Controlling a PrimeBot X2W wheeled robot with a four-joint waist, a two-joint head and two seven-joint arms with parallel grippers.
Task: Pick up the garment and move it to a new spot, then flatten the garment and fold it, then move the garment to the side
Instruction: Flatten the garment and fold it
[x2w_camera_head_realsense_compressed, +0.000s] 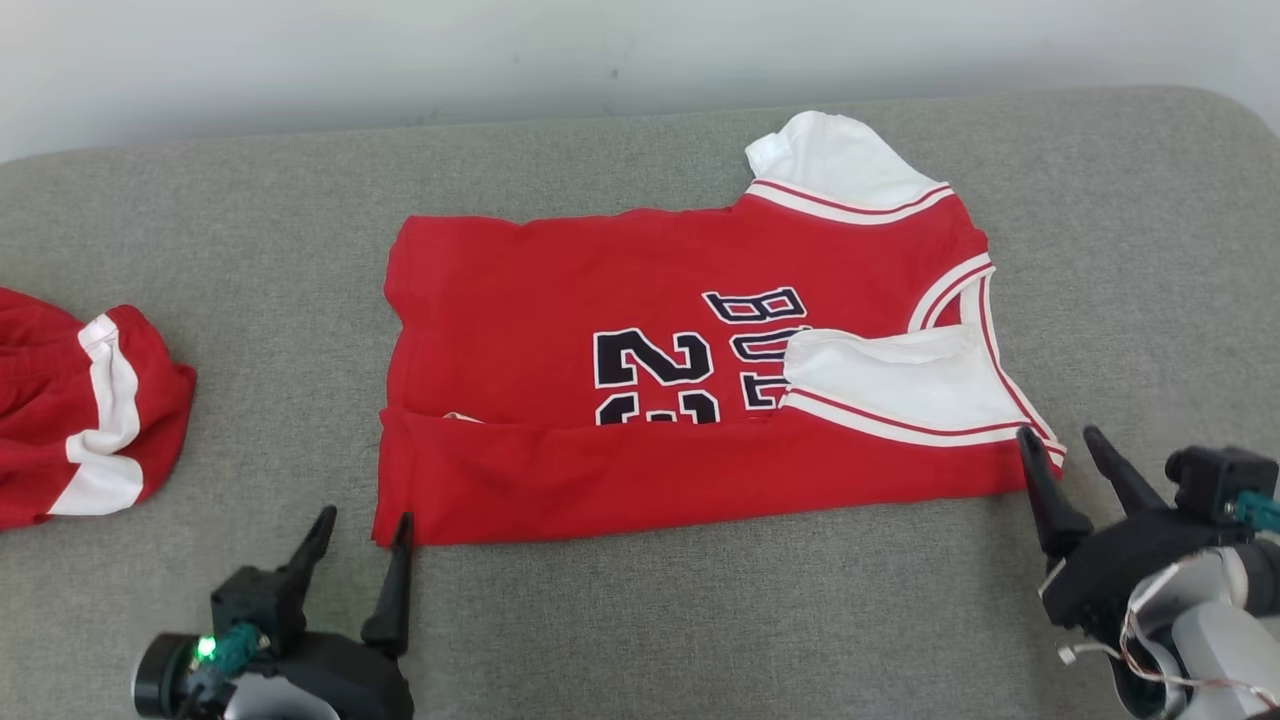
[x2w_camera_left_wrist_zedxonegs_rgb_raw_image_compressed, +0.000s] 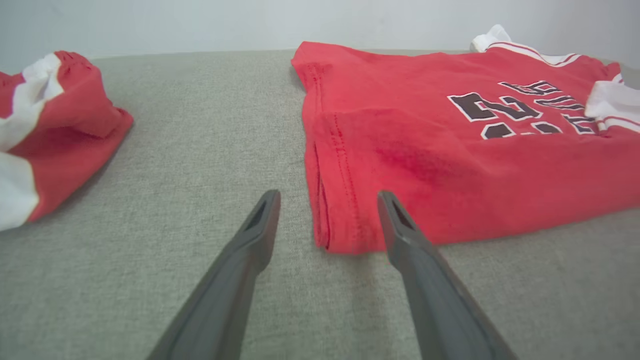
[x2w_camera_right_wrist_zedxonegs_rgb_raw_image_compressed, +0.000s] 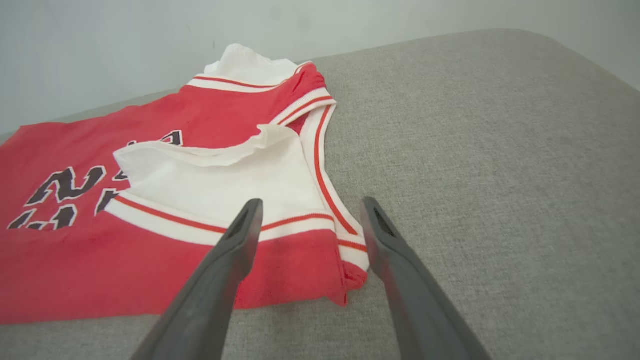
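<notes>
Garment (x2w_camera_head_realsense_compressed: 600, 300) lies flat mid grey surface (x2w_camera_head_realsense_compressed: 250, 250), near long edge folded up over the number. Left gripper (x2w_camera_head_realsense_compressed: 365, 516) and right gripper (x2w_camera_head_realsense_compressed: 1058, 432) both spread, empty, at the fold's near corners. Remaining, I'd judge: far-edge fold, further folds, move aside.

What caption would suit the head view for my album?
Left hand and right hand, both open, beside a part-folded red jersey on grey cushion.
</notes>
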